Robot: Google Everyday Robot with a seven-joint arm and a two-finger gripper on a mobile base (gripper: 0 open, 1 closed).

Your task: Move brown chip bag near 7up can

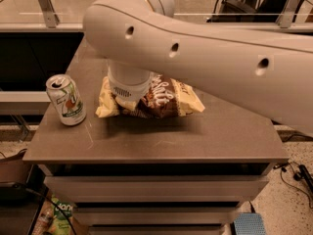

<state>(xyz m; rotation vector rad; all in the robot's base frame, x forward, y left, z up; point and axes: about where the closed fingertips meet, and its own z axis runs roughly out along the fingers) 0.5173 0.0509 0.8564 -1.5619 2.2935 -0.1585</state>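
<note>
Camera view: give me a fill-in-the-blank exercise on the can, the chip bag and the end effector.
1. The 7up can stands ___ on the table.
2. In the picture, the brown chip bag lies to the can's ___.
3. The end effector sits over the ___, not over the can.
Missing words: upright; right; bag.
</note>
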